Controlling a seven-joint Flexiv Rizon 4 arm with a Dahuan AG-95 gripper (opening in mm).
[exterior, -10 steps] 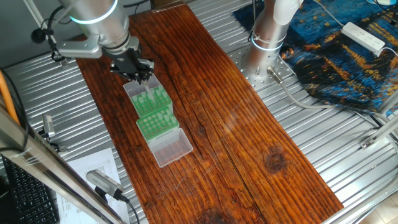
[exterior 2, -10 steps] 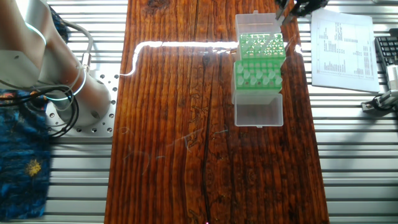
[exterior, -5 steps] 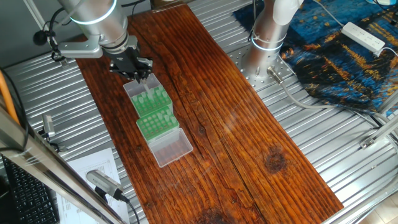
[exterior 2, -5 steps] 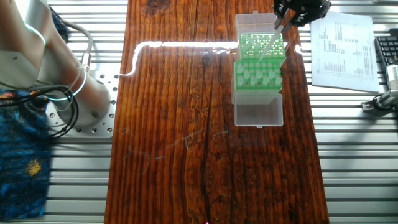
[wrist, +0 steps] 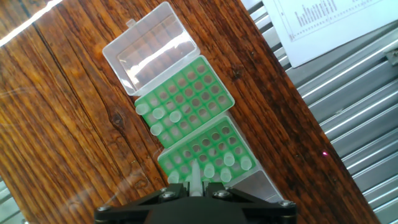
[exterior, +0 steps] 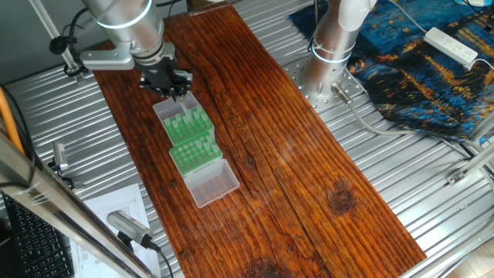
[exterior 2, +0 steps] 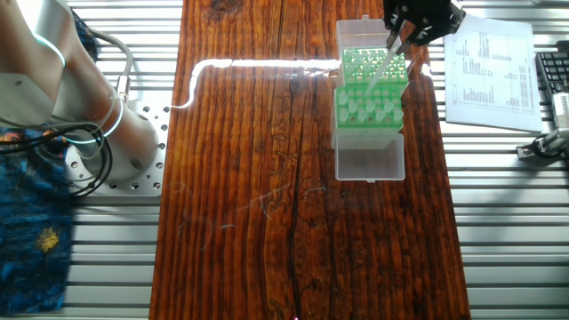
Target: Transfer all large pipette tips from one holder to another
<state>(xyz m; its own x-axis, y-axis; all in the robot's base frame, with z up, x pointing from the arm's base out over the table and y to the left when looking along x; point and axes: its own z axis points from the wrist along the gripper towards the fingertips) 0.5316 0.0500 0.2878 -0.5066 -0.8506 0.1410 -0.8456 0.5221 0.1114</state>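
Note:
Two green racks stand end to end on the wooden board, each with an open clear lid. In the hand view the farther rack [wrist: 193,93] carries several pale-green large pipette tips [wrist: 158,114] along its left side. The nearer rack [wrist: 214,142] has several more tips [wrist: 227,160]. My gripper [wrist: 194,190] is shut on one tip [wrist: 194,175], which points down over the nearer rack's edge. The other fixed view shows the gripper [exterior 2: 397,37] at the racks' far end, with the held tip [exterior 2: 382,64] slanting over a rack [exterior 2: 360,62].
Clear lids [exterior 2: 369,162] [exterior 2: 363,34] lie open at both ends of the rack pair. A printed sheet [exterior 2: 487,67] and a keyboard [exterior 2: 553,78] sit beside the board on the ribbed metal table. A second arm's base [exterior: 333,46] stands across the board.
The gripper has come a little further into the other fixed view, over the rack's end. The held tip now hangs over the rack's holes.

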